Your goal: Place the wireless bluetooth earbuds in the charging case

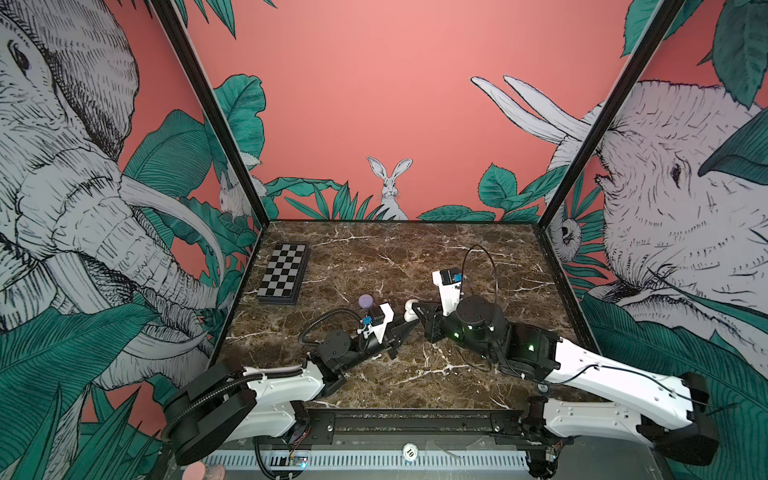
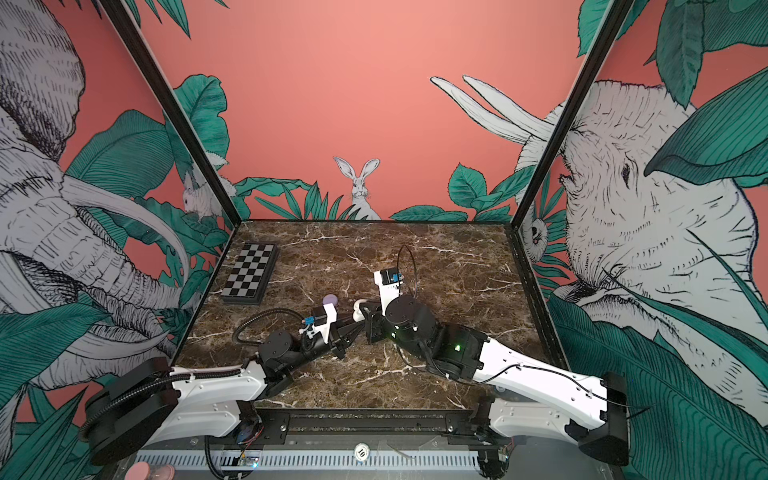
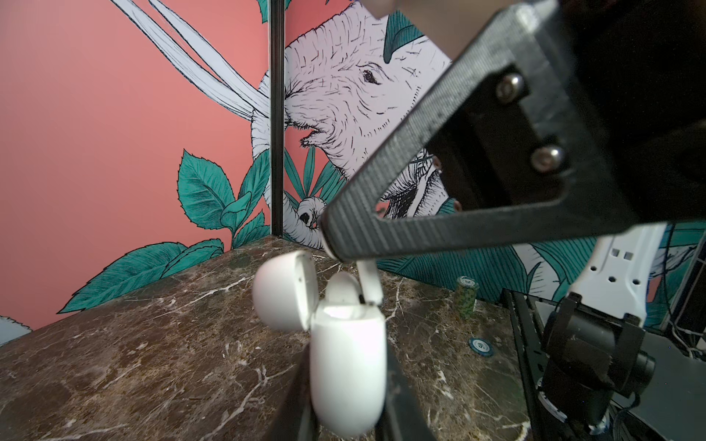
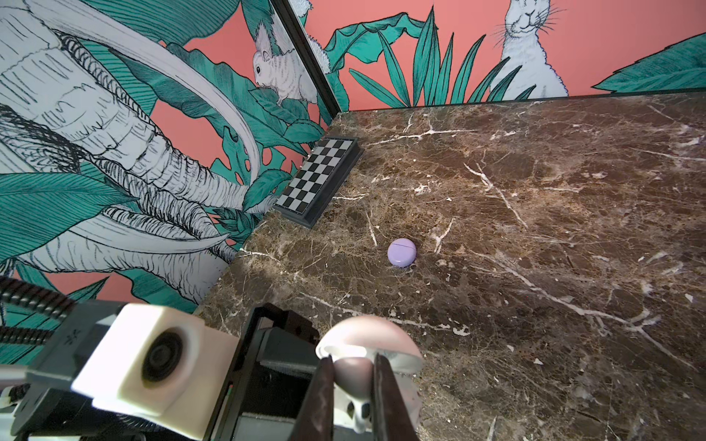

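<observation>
Near the middle of the worktop (image 1: pixel 415 257), towards the front, the two arms meet tip to tip; the left claw (image 1: pixel 408 325) is clenched on the white charging case (image 1: pixel 410 309), gripping the lower body from both sides and holding it clear of the surface in the left wrist view; the case (image 3: pixel 345 366) stands roughly upright with its lid (image 3: pixel 284 296) swung open to one side.

The right claw (image 3: pixel 332 244) comes in from above and is pinched tight on a white earbud (image 3: pixel 368 282); the earbud's upper end is at the claw tips and its lower end sits at the open mouth of the case, touching the rim; whether it is fully seated cannot be told; a rounded white shape just beside it in the mouth may be part of it or another bud; the view does not settle that.

From the right wrist the dark fingers (image 4: pixel 321 397) close on the small white piece, with the open lid (image 4: pixel 368 340) just beyond.

A closed lilac case (image 1: pixel 365 300) lies on the worktop just behind the left wrist, apart from both claws; a folded chessboard (image 1: pixel 284 274) lies by the left wall, well away.
</observation>
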### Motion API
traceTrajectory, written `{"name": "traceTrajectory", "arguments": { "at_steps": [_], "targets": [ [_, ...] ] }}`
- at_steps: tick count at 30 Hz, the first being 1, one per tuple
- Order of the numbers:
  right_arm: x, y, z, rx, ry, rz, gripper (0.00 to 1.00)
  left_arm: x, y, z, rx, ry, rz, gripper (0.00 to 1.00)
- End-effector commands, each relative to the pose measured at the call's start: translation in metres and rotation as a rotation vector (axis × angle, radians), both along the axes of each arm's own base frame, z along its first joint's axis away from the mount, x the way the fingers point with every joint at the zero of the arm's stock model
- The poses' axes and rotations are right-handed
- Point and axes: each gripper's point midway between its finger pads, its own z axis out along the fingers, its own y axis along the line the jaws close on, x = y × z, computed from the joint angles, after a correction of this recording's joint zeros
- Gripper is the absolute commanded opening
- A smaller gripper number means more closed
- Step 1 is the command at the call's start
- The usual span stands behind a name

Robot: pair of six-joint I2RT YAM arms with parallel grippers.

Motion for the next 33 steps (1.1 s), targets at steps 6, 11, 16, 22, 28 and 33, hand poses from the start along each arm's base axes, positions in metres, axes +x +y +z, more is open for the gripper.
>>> {"name": "traceTrajectory", "arguments": {
  "at_steps": [6, 11, 16, 22, 28, 33],
  "targets": [
    [0.000, 0.006, 0.001, 0.009, -0.017, 0.007, 0.13, -0.008, 0.001, 0.014, -0.051, -0.028, -0.033, 0.00],
    [-0.002, 0.006, 0.001, 0.016, -0.013, 0.011, 0.13, -0.008, 0.003, 0.015, -0.056, -0.032, -0.024, 0.00],
    [-0.005, 0.006, -0.004, 0.012, 0.000, 0.015, 0.13, -0.006, 0.004, 0.016, -0.056, -0.035, -0.011, 0.00],
    [-0.006, 0.007, -0.010, 0.008, 0.016, 0.014, 0.13, -0.006, 0.006, 0.020, -0.068, -0.047, -0.006, 0.00],
    [-0.005, -0.001, -0.008, 0.013, 0.003, -0.013, 0.28, -0.008, 0.008, 0.022, -0.068, -0.059, -0.001, 0.00],
    [-0.005, -0.004, -0.002, 0.009, -0.006, -0.015, 0.36, -0.008, 0.007, 0.023, -0.070, -0.058, -0.005, 0.00]
  ]
}}
